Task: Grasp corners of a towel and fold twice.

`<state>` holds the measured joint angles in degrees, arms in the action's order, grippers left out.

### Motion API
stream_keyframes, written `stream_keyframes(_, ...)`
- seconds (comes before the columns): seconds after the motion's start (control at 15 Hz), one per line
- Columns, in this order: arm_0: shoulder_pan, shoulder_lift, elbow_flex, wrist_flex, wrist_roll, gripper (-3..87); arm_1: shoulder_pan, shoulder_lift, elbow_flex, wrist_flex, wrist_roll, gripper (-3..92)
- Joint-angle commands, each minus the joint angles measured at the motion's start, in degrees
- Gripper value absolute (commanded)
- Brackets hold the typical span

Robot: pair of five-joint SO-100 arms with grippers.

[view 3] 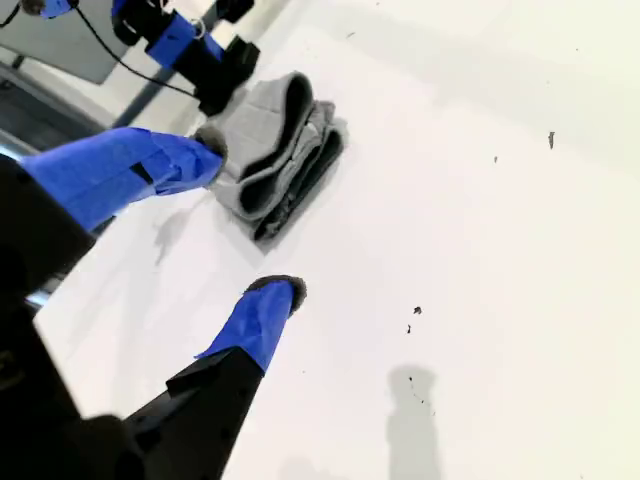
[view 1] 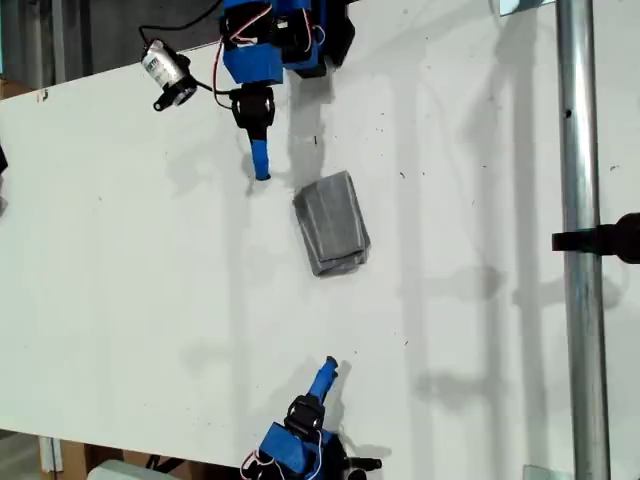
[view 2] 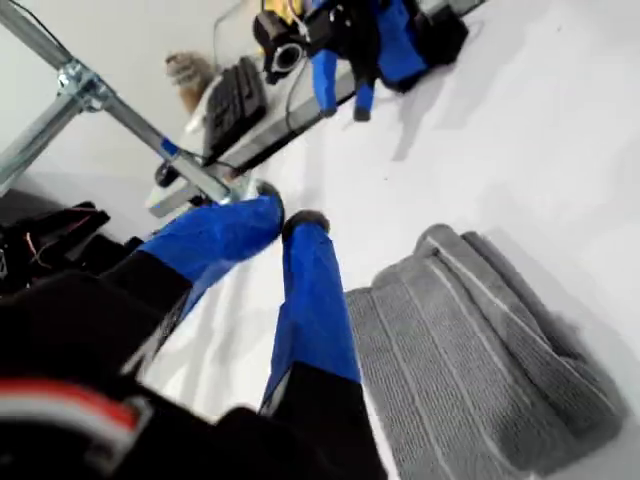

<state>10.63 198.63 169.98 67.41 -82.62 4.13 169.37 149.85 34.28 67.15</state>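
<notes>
Exterior view: towel (view 1: 333,222) lying as a compact grey rectangle near the middle of the white table (view 1: 120,300), slightly skewed, between the two arms and touching neither. Layered edges visible in the second wrist view, where the towel (view 3: 280,150) shows several stacked folds open toward the camera; consistent with both folds already made, judged from the bundle's thickness and small footprint. No loose tip to be told apart in any view.

My first gripper (view 1: 260,165), toward the top of the exterior view, poised just beside the towel's upper end but clear of it. In the first wrist view, same gripper (view 2: 285,213) with its blue fingers drawn almost together at the tips and nothing between them; striped towel (view 2: 470,370) resting flat alongside.

My second gripper (view 1: 325,372), toward the bottom of the exterior view, well apart from the towel. In the second wrist view, same gripper (view 3: 245,215) with jaws spread wide and empty, bare table between them, pointed toward the bundle.

Judged status: folding apparently complete, cloth released. Remaining, at most: a tidying of the slightly uneven lower edge and retreat of both arms.
</notes>
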Motion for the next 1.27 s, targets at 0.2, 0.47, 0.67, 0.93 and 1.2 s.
stream_keyframes(0.2,-3.7,0.4,8.4,-4.0,0.4,18.9,-1.8,18.5,5.8,36.6,9.9,-0.2)
stream_keyframes(0.47,-7.0,0.4,8.7,4.6,-9.8,18.1,-0.1,19.3,15.7,48.0,18.8,-0.2)
stream_keyframes(0.67,-9.3,0.3,8.7,6.4,11.3,17.9,-3.0,19.0,15.6,51.2,20.0,10.3)
stream_keyframes(0.93,-9.0,0.3,8.7,6.2,28.7,15.2,-1.6,19.0,15.6,51.2,19.3,10.3)
stream_keyframes(1.2,-9.0,0.3,8.7,6.2,28.7,13.9,-1.8,19.0,15.6,51.2,19.3,10.3)
